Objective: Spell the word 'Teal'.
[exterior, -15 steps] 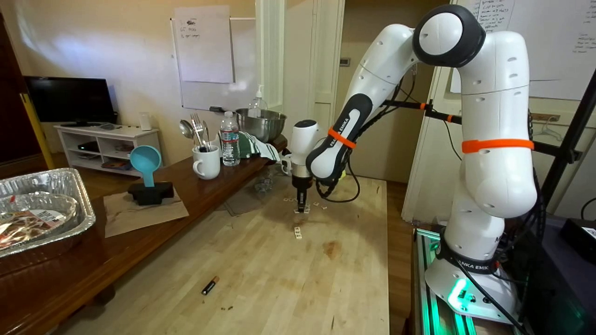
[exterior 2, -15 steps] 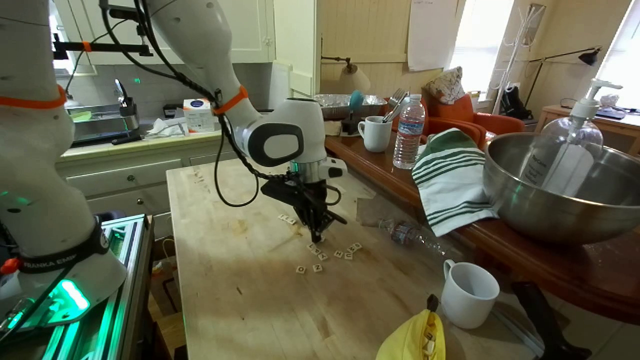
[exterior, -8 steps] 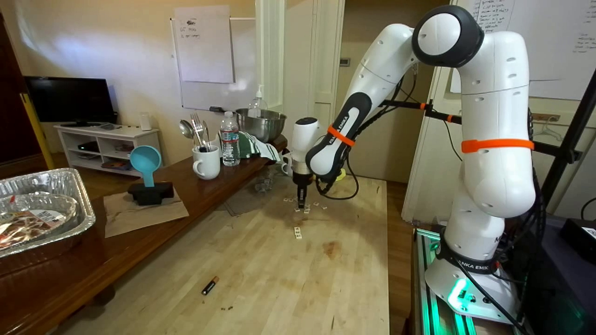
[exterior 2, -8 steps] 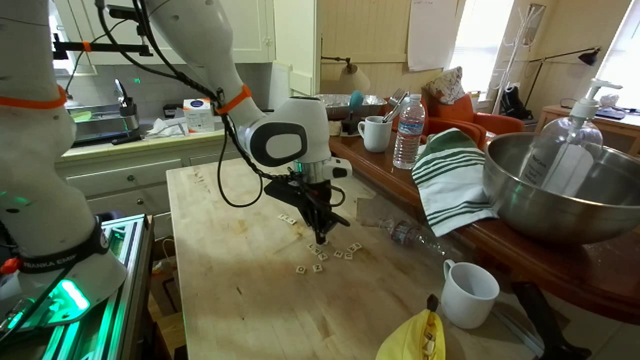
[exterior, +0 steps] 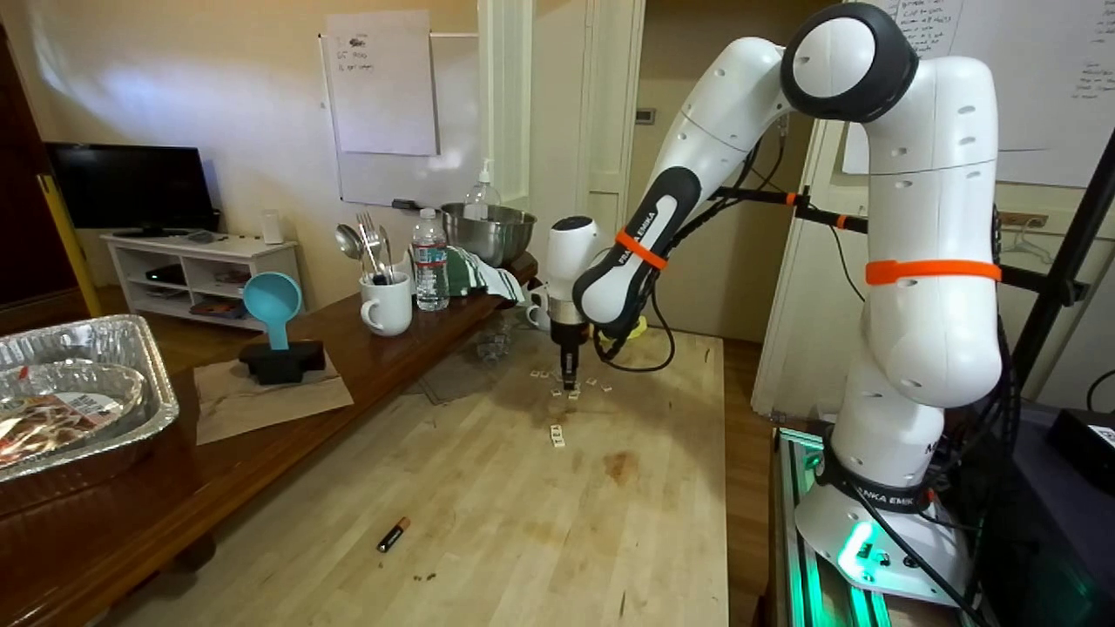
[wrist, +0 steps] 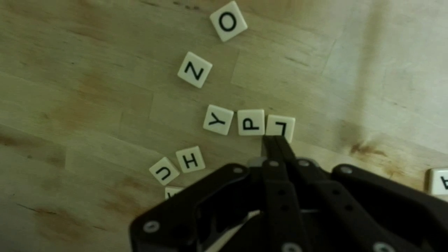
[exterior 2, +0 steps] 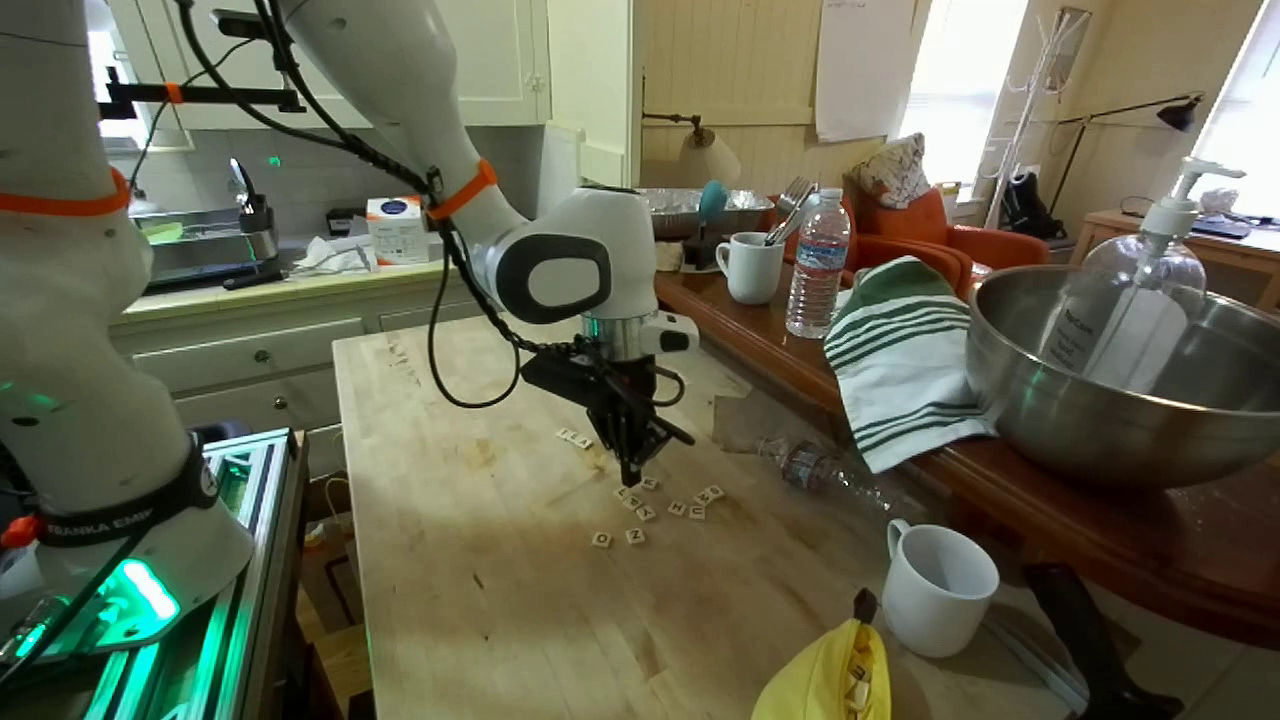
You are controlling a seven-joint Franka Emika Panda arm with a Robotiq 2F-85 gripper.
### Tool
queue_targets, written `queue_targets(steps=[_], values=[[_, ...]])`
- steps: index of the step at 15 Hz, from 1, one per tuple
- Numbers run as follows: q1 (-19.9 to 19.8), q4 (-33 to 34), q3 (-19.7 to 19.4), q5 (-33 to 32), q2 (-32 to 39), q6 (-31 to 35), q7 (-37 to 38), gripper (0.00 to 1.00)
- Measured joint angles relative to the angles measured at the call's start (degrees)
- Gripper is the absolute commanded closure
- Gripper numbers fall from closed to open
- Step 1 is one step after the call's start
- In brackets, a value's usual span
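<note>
Small pale letter tiles lie on the wooden table. In the wrist view an L tile (wrist: 282,121), a P tile (wrist: 250,122) and a Y tile (wrist: 218,119) stand in a line. Z (wrist: 194,70), O (wrist: 228,21), H (wrist: 190,159) and U (wrist: 163,171) lie loose around them. An A tile (wrist: 440,182) is cut by the right edge. A short tile row (exterior: 557,435) lies apart; it also shows here (exterior 2: 574,438). My gripper (wrist: 274,137) is shut and empty, its tips over the L tile's edge; I cannot tell whether they touch. Both exterior views show it (exterior: 570,386) (exterior 2: 630,480) low among the tiles.
A yellow pouch (exterior 2: 825,675), a white mug (exterior 2: 940,590) and a lying plastic bottle (exterior 2: 815,468) are on the table. A battery (exterior: 394,534) lies at the other end. A raised brown counter (exterior: 340,326) with a steel bowl (exterior 2: 1110,380) runs along one side.
My gripper has risen slightly and shifted a little near the L tile. A tile beside its tip shows more fully now. The tiles have not visibly moved.
</note>
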Motion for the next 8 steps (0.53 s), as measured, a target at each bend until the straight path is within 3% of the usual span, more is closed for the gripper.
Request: queue_targets(steps=[8], values=[[-0.7, -0.7, 0.0, -0.1, 0.2, 0.0, -1.4, 1.00]])
